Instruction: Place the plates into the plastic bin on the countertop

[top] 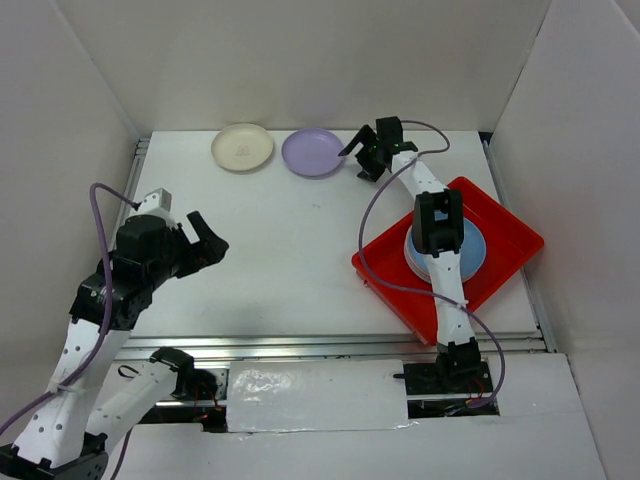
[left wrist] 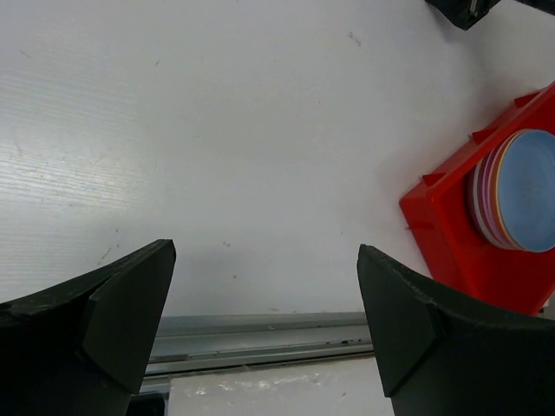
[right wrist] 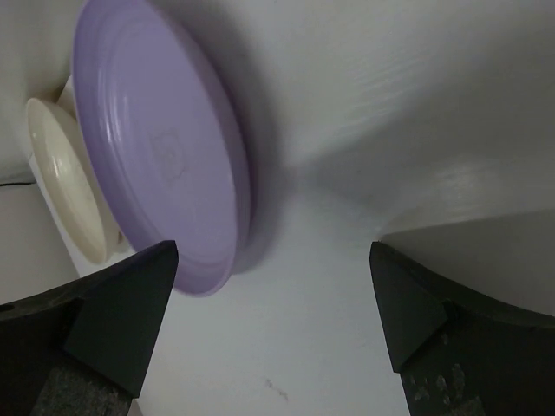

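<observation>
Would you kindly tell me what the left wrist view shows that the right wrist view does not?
Only the left wrist view shows the shallow square glossy red plastic bin holding a stack of small round plates, a pale blue plate on top, and the metal rail at the near edge. Only the right wrist view shows the small round purple plate and the round cream plate beside it. Both show the flat white countertop and an open, empty gripper: the left gripper in one, the right gripper in the other.
</observation>
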You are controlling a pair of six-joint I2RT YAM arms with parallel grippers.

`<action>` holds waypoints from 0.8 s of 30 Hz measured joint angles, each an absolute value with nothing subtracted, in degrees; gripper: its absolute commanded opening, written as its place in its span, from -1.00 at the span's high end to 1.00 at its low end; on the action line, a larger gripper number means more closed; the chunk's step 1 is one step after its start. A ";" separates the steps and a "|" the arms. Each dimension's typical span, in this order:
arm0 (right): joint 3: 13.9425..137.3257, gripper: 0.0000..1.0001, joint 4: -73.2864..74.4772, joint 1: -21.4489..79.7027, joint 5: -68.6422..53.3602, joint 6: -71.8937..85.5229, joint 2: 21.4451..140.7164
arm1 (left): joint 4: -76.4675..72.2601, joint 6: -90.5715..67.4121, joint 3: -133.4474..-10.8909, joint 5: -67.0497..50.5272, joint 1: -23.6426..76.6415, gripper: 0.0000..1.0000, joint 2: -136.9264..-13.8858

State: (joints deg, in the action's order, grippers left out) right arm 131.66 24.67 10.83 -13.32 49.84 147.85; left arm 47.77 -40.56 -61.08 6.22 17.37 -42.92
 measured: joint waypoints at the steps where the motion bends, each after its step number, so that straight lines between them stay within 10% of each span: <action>1: 132.94 -0.97 25.10 10.52 -13.63 50.02 149.40 | 47.77 -39.90 -60.73 5.74 17.12 -0.99 -43.13; 24: 141.47 -0.29 23.18 12.86 -16.58 51.92 156.29 | 41.12 -34.54 -51.05 -2.98 12.53 -0.99 -46.52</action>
